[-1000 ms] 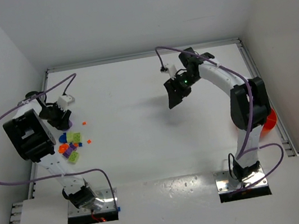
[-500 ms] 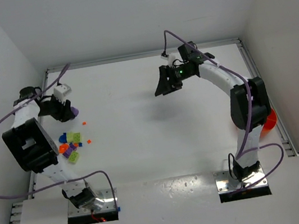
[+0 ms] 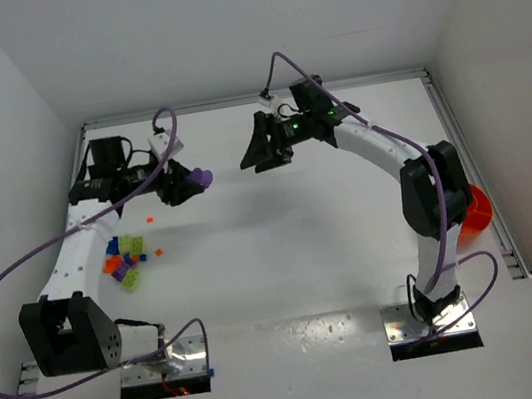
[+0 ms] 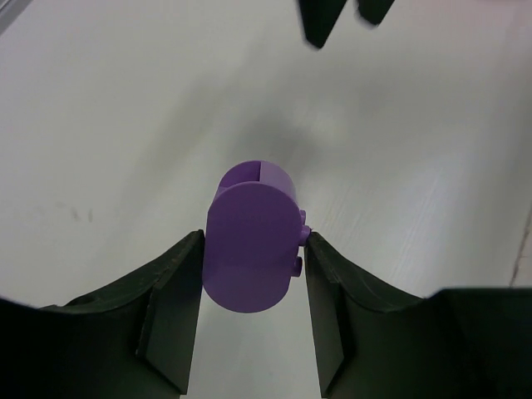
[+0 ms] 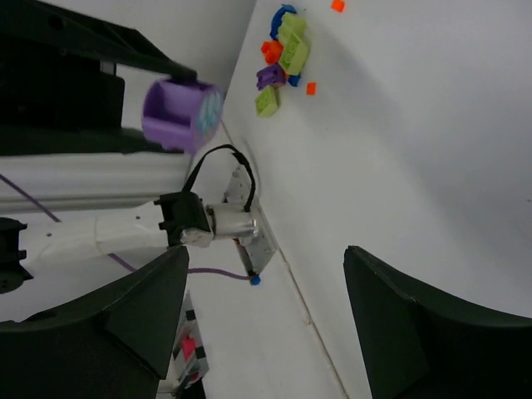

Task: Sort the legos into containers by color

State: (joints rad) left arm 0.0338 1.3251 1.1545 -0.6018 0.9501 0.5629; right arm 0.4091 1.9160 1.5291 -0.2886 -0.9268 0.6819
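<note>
Top external view: the left fingers (image 3: pixel 175 186) are clamping the purple lego (image 3: pixel 201 178) above the table at upper left. Its long axis is pointing toward the right fingers (image 3: pixel 260 150), which are hanging spread and empty just to its right. The other legos (image 3: pixel 123 257) are lying at far left, so a handover is looking likely.

Lego pile (image 3: pixel 124 259) on table (image 3: pixel 304 244), left side. Rear-left: lego (image 4: pixel 249 249) between the fingers of left gripper (image 3: pixel 187 182). Right gripper (image 3: pixel 260 150) near, to its right. Bowl (image 3: pixel 477 209) at right edge.

orange bowl (image 3: pixel 481 211) mostly hidden behind right arm (image 3: pixel 424 197), legos (image 3: pixel 125 259) tiny
</note>
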